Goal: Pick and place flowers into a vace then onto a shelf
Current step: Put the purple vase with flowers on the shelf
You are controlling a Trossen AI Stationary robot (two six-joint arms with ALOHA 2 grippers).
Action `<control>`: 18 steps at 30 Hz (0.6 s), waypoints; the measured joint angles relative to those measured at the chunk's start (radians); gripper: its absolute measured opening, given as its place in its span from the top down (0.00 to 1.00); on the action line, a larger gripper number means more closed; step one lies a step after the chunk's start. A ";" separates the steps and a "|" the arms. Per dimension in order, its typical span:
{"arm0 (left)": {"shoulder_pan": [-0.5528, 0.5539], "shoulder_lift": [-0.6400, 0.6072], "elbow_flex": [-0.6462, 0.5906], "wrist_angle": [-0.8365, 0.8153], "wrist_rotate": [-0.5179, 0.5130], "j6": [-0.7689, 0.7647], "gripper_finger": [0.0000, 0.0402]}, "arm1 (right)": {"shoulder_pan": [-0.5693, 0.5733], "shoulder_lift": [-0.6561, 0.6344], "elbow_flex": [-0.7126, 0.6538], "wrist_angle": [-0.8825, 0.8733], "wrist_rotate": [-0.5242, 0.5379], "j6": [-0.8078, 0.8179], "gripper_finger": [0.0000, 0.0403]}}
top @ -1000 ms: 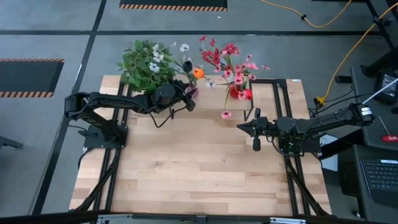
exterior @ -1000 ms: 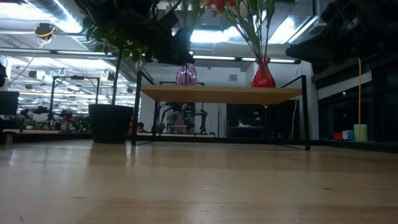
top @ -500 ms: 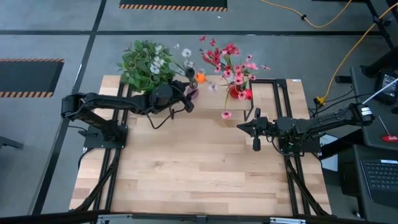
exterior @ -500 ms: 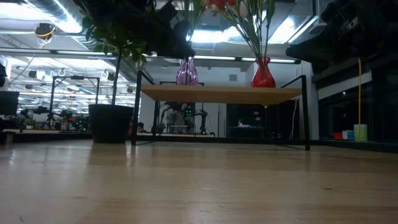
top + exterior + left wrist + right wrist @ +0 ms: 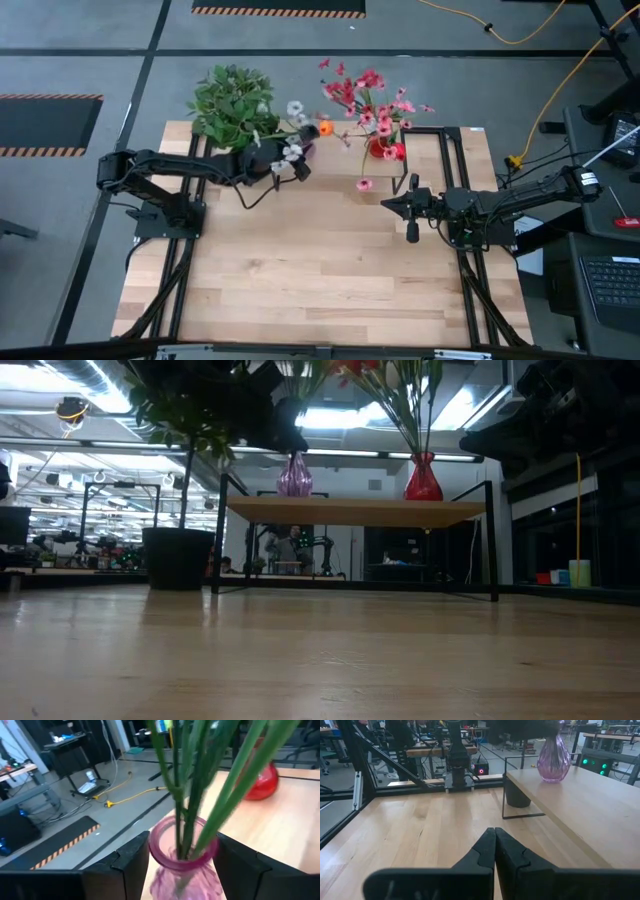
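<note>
A: How much room does the table point(image 5: 330, 270) offer?
B: The near half is bare; the shelf point(image 5: 350, 511) lines the far edge.

A: The flowers point(image 5: 200, 785)?
B: Stems upright in the purple vase point(image 5: 182, 865) on the shelf; left gripper point(image 5: 182, 870) wide around it; right gripper point(image 5: 494, 851) closed, empty, over mid-table.

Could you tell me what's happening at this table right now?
The left pincer stands open on either side of a purple vase on the shelf, with green-stemmed flowers already in it. A red vase with pink and red flowers stands on the same shelf. The right pincer waits shut over the tabletop, holding nothing. A potted leafy plant stands beside the shelf.
</note>
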 joint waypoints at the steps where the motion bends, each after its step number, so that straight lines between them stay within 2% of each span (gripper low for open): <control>1: 0.003 0.000 0.000 0.001 -0.002 0.000 0.51 | 0.000 0.000 0.000 0.000 0.000 0.000 0.98; 7: 0.010 0.000 0.000 0.001 -0.005 0.004 0.54 | 0.000 0.000 0.000 0.000 0.000 0.000 0.98; 18: 0.020 0.000 0.000 0.001 -0.020 -0.010 0.53 | 0.000 0.000 0.000 0.001 0.000 0.001 0.98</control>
